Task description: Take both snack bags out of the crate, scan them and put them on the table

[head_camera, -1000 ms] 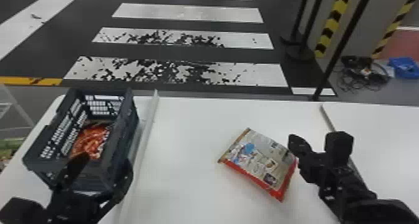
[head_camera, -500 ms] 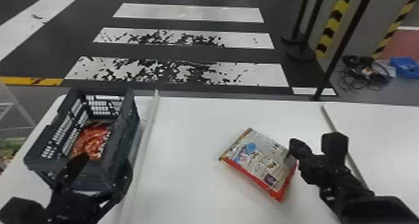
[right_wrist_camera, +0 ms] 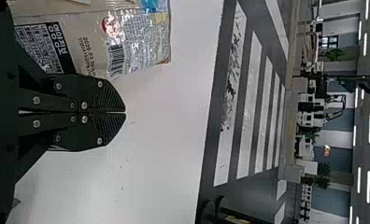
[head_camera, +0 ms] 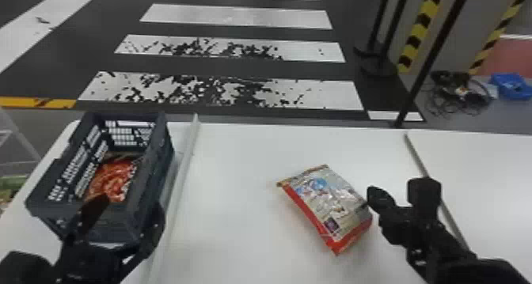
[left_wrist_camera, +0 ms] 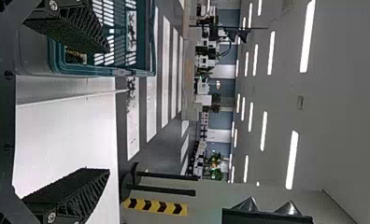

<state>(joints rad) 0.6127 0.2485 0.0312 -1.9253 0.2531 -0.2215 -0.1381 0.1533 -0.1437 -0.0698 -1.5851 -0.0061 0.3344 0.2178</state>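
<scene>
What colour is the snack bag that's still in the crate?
The snack bag in the crate looks orange-red; it shows best in the head view.

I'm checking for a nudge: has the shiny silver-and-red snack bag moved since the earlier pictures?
Yes, the snack bag has turned clockwise in the head view, its near corner swinging left, toward the long pale grey strip.

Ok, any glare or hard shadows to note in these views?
Head view: the white table is brightly lit, with no hard shadow around the snack bag; right wrist view: small glints on the bag's shiny wrapping; left wrist view: ceiling lights show as bright white strips.
</scene>
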